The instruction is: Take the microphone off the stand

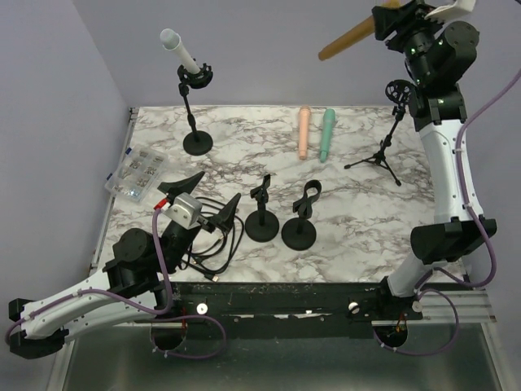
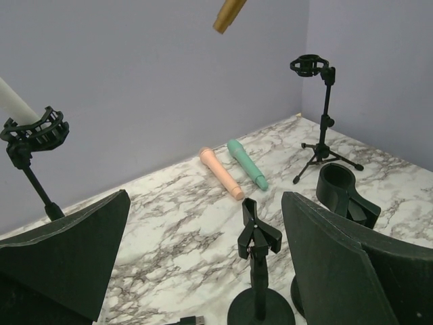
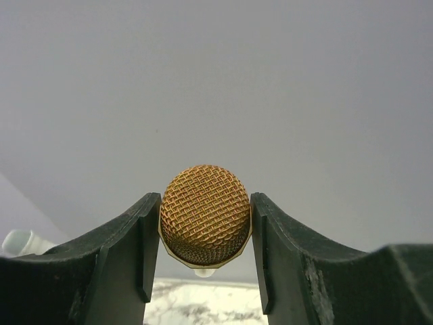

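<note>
My right gripper (image 3: 206, 233) is shut on the mesh head of a gold microphone (image 3: 205, 215). In the top view the gold microphone (image 1: 348, 37) is held high in the air, its handle pointing left, up and left of the empty tripod stand (image 1: 394, 122). Its handle tip shows in the left wrist view (image 2: 229, 15). A white microphone (image 1: 179, 50) sits in the round-base stand (image 1: 195, 110) at the back left. My left gripper (image 1: 207, 199) is open and empty near the front left, facing two empty clip stands (image 1: 262, 212).
A peach microphone (image 1: 304, 132) and a teal microphone (image 1: 326, 134) lie side by side at the back middle. A second clip stand (image 1: 301, 216) stands beside the first. A clear parts box (image 1: 135, 172) sits at the left edge. Black cables (image 1: 213, 244) coil near the left arm.
</note>
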